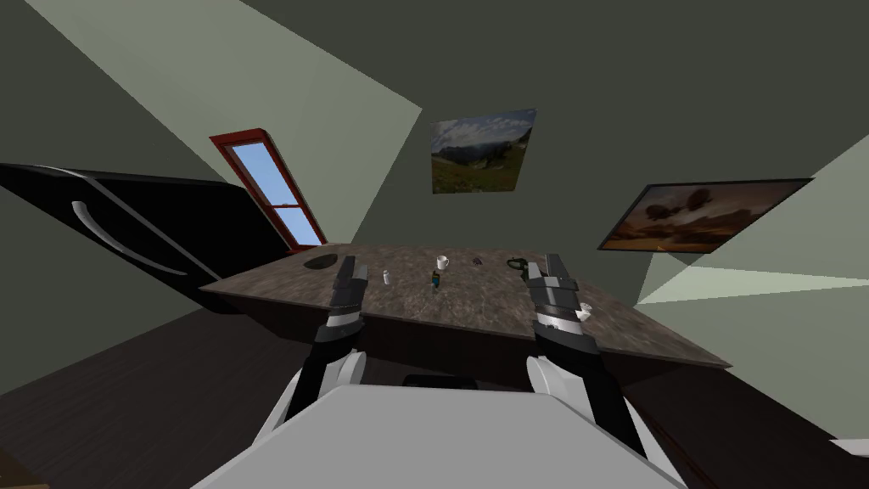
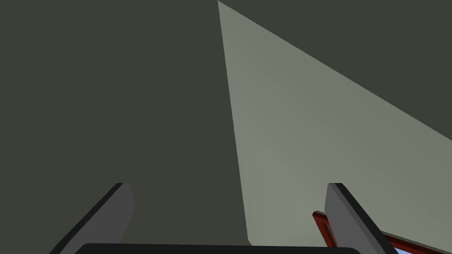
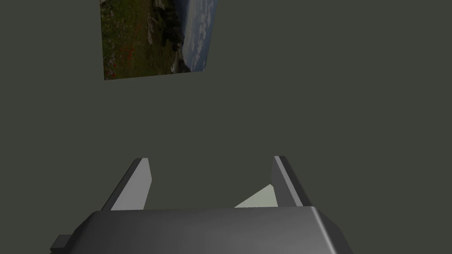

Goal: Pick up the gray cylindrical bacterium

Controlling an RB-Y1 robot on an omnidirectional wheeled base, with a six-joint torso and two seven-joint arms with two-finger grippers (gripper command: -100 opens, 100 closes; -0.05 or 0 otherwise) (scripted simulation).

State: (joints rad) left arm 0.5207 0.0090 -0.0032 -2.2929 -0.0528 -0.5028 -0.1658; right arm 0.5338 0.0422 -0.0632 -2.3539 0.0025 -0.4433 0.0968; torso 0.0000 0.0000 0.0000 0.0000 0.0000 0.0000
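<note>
Cylinder: small pale grey cylinder (image 1: 386, 277), upright on the bench (image 1: 492, 304), just beside my left jaws on their right, well apart from my right jaws.
Left jaws: spread wide, empty.
Right jaws: spread, empty.
Handling: I judge it light, stiff, smooth and apt to tip; pinch across its round sides, mid-height.
Writing: none I can read on it.

Black forearms (image 1: 339, 321) with grey bands, and white rounded shells (image 1: 543, 378) on the near side of the table (image 1: 475, 301). The left gripper (image 1: 350, 270) and right gripper (image 1: 550, 265) have dark box bodies and thin light grey blade fingers (image 3: 140, 183).
</note>
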